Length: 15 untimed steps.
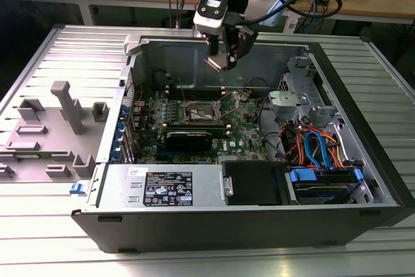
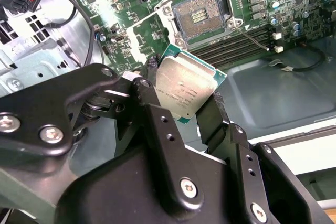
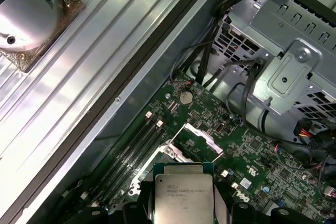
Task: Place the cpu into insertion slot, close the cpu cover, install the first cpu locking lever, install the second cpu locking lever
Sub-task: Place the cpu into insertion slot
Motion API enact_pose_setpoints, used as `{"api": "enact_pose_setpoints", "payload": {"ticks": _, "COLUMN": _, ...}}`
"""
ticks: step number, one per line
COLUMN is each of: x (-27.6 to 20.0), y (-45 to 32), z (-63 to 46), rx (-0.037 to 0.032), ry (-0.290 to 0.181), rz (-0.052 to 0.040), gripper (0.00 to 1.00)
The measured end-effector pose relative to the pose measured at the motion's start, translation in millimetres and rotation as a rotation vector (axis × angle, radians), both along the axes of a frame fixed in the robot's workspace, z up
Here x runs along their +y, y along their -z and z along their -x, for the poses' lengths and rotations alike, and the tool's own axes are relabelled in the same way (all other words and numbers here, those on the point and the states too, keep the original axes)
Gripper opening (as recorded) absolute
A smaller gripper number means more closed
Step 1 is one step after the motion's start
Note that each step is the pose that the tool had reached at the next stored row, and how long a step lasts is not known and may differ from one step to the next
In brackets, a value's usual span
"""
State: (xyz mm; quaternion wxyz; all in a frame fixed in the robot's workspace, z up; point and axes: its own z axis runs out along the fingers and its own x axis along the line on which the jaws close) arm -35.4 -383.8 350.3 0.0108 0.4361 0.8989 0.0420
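Note:
My gripper (image 1: 220,56) hangs above the open computer case, shut on the cpu (image 1: 216,63), a small square chip with a silvery top. In both wrist views the cpu (image 2: 184,90) (image 3: 182,195) sits between the black fingers (image 2: 212,116), held by two opposite edges. The insertion slot (image 1: 202,112) (image 2: 202,17) lies below on the green motherboard, its contact field bare. A silvery frame plate, the cpu cover (image 3: 202,136), stands tilted up at the slot's edge. The chip is well above the slot and touches nothing but the fingers.
The case walls (image 1: 194,50) ring the motherboard. Black memory slots (image 2: 236,45) run beside the socket. A drive cage (image 3: 289,51) with cables (image 1: 318,147) fills the exterior view's right side, and a power supply (image 1: 168,189) sits in front. A grey fixture tray (image 1: 58,128) lies at that view's left.

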Motion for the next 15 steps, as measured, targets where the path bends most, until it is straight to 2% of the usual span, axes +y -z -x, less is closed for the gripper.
{"api": "enact_pose_setpoints", "payload": {"ticks": 5, "x": -2.1, "y": 0.5, "z": 0.1, "rx": 0.0001, "ry": 0.009, "rz": 0.0002, "gripper": 0.54}}
{"api": "enact_pose_setpoints", "payload": {"ticks": 15, "x": -2.3, "y": 3.6, "z": 0.1, "rx": 0.0003, "ry": 0.096, "rz": 0.0001, "gripper": 0.54}}
